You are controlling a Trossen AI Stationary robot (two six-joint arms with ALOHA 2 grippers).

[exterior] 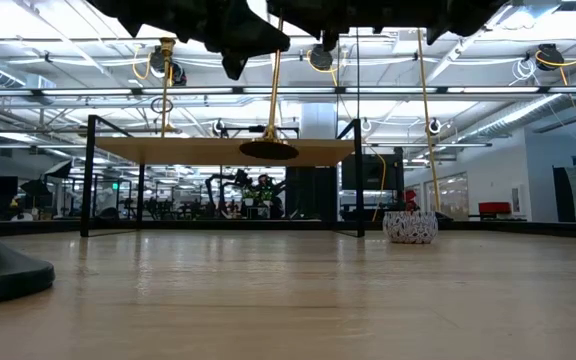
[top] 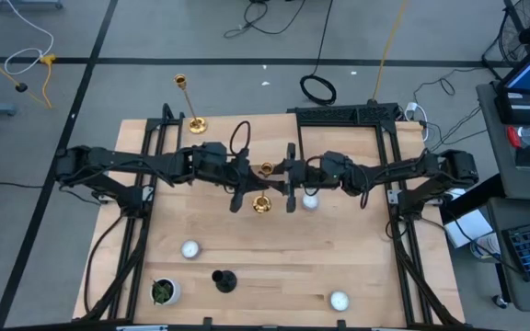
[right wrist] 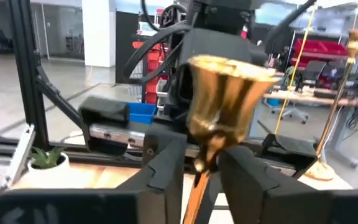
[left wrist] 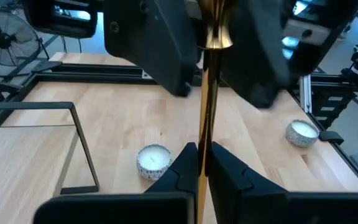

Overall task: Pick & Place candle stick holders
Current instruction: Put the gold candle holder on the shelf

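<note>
A slim gold candlestick [exterior: 273, 100] hangs upright above the table's middle, its round base [exterior: 268, 150] clear of the wood. My left gripper [left wrist: 204, 163] and my right gripper [right wrist: 201, 168] meet there in the high view; the left is shut on it and the right is opening. A second gold candlestick [top: 191, 118] stands on its base at the far left edge. A short black holder [top: 224, 279] stands near the front. Tealight cups rest on the table at the left [top: 190, 248], the middle [top: 309, 200] and the front right [top: 339, 300]. My left gripper pinches the gold candlestick's thin shaft [left wrist: 204, 134] between its two fingers, below the cup. The fingers come level from the table's left and lie across the shaft. The candlestick stands upright in the hold, its base clear of the table. My right gripper is opening around the shaft just under the flared cup [right wrist: 229, 106], at the neck [right wrist: 199, 163]. The fingers come level from the table's right, across the shaft. The cup stands above the fingers.
A small green plant in a white pot [top: 164, 291] stands at the front left. Black frame rails [top: 155, 147] run along both sides of the table. Bare wood [top: 274, 253] lies between the lifted candlestick and the front objects.
</note>
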